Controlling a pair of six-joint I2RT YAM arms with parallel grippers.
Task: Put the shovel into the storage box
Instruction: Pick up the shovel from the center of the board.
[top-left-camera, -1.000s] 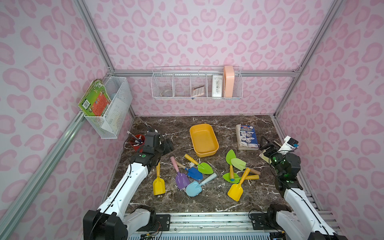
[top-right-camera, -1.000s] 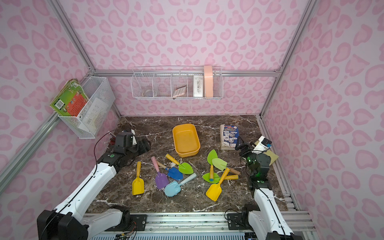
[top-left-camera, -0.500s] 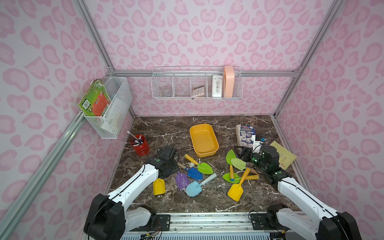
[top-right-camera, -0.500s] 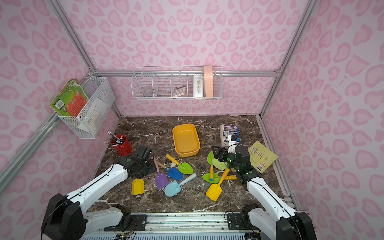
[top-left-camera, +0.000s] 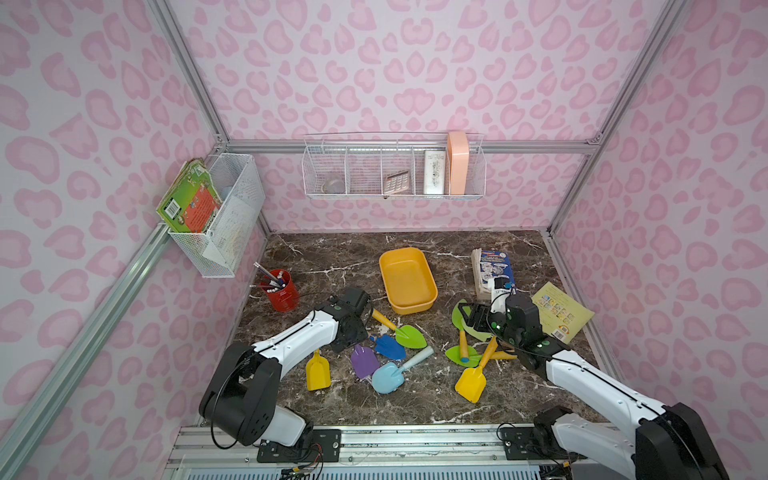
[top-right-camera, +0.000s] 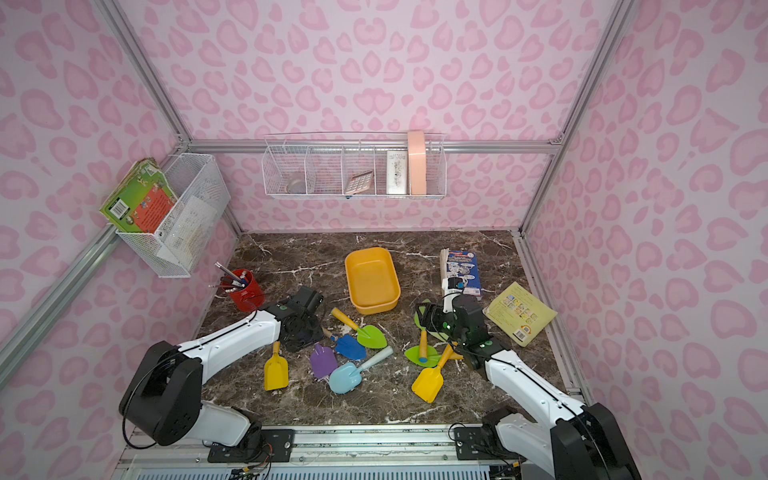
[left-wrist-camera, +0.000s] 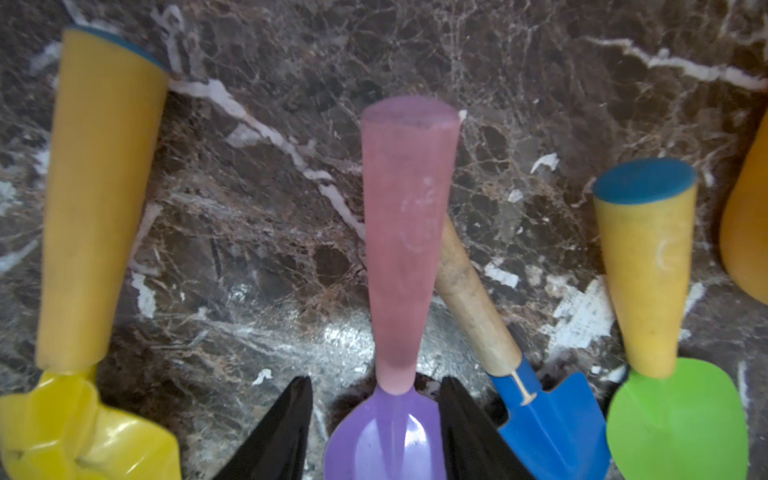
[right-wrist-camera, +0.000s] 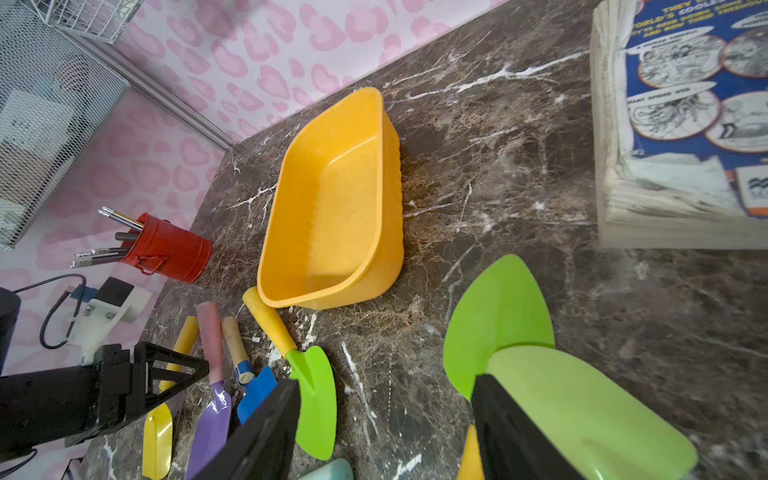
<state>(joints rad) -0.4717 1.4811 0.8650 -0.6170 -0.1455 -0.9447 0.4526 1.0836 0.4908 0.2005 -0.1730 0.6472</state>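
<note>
Left gripper (left-wrist-camera: 376, 380), part-open, straddles the purple shovel (left-wrist-camera: 409, 249) at its neck; my right gripper (right-wrist-camera: 386, 380) stands part-open beside a green shovel (right-wrist-camera: 582, 407), near the box (right-wrist-camera: 332, 208).

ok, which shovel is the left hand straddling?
The purple plastic shovel with the pink handle: only its neck lies between the left hand's black fingers.

White-shelled left arm (top-left-camera: 291, 338) and right arm (top-left-camera: 594, 384) have black joints, thin black cables, black wedge-shaped pincer fingers (left-wrist-camera: 274, 432).

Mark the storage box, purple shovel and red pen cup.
storage box (top-left-camera: 406, 277): in a top view, bare inner floor.
purple shovel (left-wrist-camera: 409, 232): left wrist view, pink handle.
red pen cup (top-left-camera: 284, 299): in a top view, outer wall.
</note>
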